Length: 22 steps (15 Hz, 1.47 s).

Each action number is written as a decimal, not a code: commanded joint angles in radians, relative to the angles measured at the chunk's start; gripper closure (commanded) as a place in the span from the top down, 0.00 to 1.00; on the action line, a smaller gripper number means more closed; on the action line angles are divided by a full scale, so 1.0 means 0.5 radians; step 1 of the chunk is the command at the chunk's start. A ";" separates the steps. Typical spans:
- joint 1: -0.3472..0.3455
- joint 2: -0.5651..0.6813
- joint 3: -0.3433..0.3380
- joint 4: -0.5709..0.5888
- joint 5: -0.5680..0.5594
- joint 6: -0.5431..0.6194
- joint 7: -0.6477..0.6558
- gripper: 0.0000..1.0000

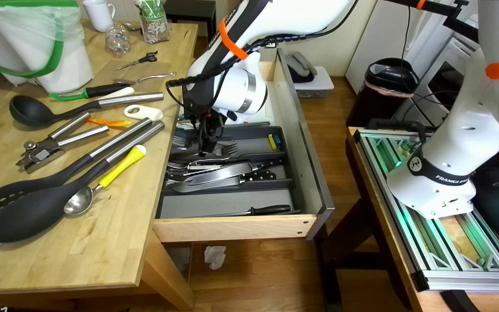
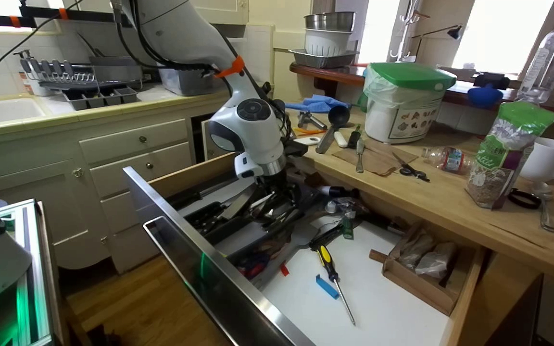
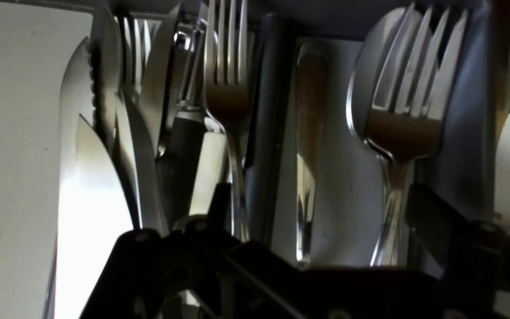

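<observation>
My gripper [image 3: 321, 206] is open and points down into the grey cutlery tray [image 1: 225, 203] in the open drawer. It also shows in both exterior views [image 1: 207, 145] [image 2: 277, 190]. In the wrist view, a fork [image 3: 405, 130] lies over a spoon [image 3: 363, 84], their handles just inside the right finger. A narrow metal utensil [image 3: 306, 190] lies between the fingers. A tray divider [image 3: 267, 146] and the handle of another fork [image 3: 227, 99] are near the left finger. Nothing is seen held. Whether the fingers touch anything is unclear. Handle ends are hidden behind the gripper.
Knives [image 1: 219, 174] fill the neighbouring compartment. A dark-handled tool [image 1: 271, 209] lies in the front one. The drawer front [image 1: 306, 147] stands beside the arm. The wooden table [image 1: 115, 234] bears a ladle [image 1: 33, 112], spoons and scissors [image 2: 411, 168]. A screwdriver [image 2: 327, 262] lies in the drawer.
</observation>
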 commanded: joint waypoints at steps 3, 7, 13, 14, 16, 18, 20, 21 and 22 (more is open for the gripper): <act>-0.115 -0.016 0.127 -0.030 0.247 0.132 -0.202 1.00; -0.154 -0.002 0.148 -0.027 0.331 0.134 -0.254 1.00; -0.198 0.007 0.156 -0.012 0.453 0.137 -0.331 0.90; -0.201 0.010 0.155 -0.009 0.467 0.137 -0.341 0.86; -0.207 0.013 0.152 -0.006 0.485 0.133 -0.357 0.79; -0.210 0.023 0.147 0.003 0.490 0.129 -0.362 0.66; -0.217 0.034 0.151 0.019 0.502 0.132 -0.380 0.63; -0.218 0.042 0.150 0.027 0.504 0.132 -0.386 0.61; -0.215 0.049 0.146 0.034 0.500 0.134 -0.386 0.61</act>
